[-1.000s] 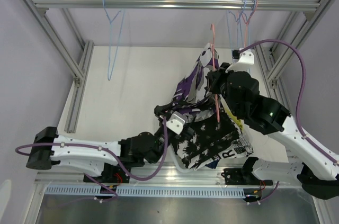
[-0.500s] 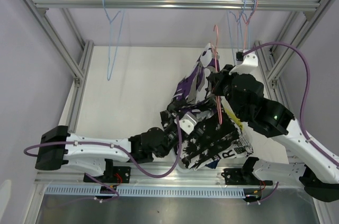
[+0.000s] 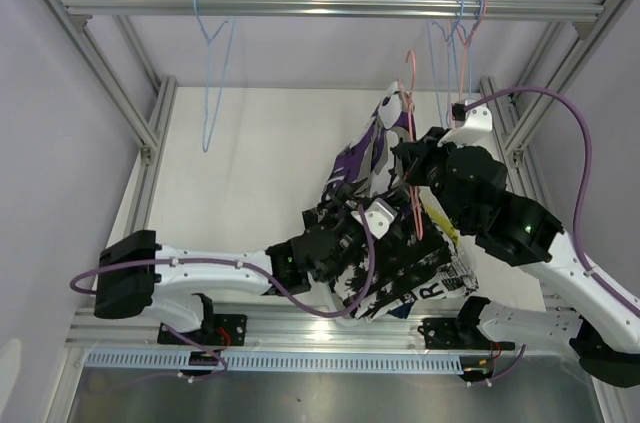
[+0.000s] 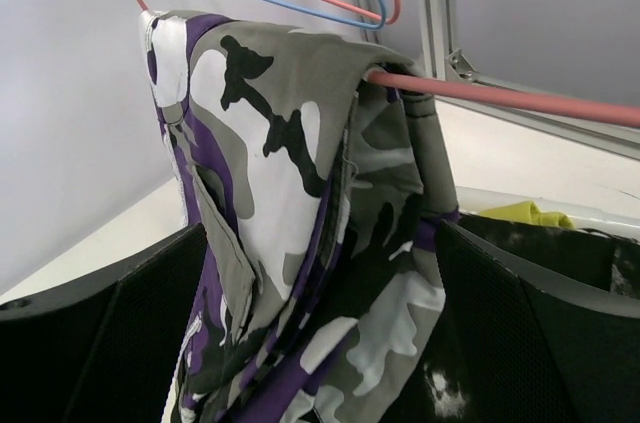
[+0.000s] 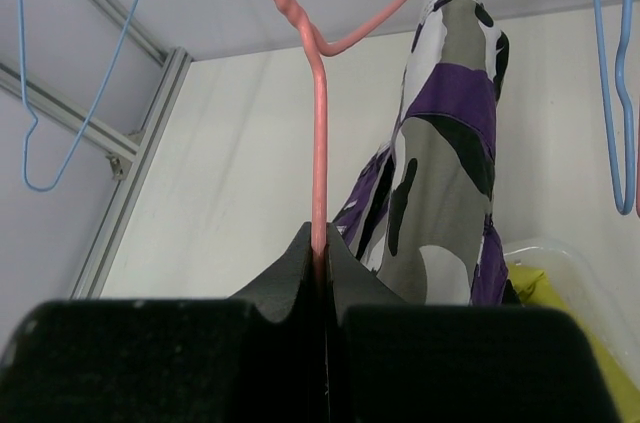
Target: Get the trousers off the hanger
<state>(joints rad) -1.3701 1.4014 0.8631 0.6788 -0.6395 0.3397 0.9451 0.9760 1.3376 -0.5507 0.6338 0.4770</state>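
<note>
right gripper (image 5: 320, 248): clamped shut on the wire of the pink hanger (image 5: 318, 133) | left gripper (image 4: 320, 273): open, 1 finger on each side of the purple-white-black trousers (image 4: 290, 173) | trousers: draped over the hanger's bar, hanging down | black-and-white splatter pair (image 3: 400, 278) and yellow pair (image 4: 520, 211): heaped below

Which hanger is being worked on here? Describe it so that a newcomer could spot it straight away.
Look below the aluminium rail that crosses the top of the frame, right of centre. There a pink wire hanger hangs clear of the rail, one shoulder wire pinched in the right gripper. Unlike the bare blue hangers on the rail, it alone has purple-white-black trousers draped over it.
</note>
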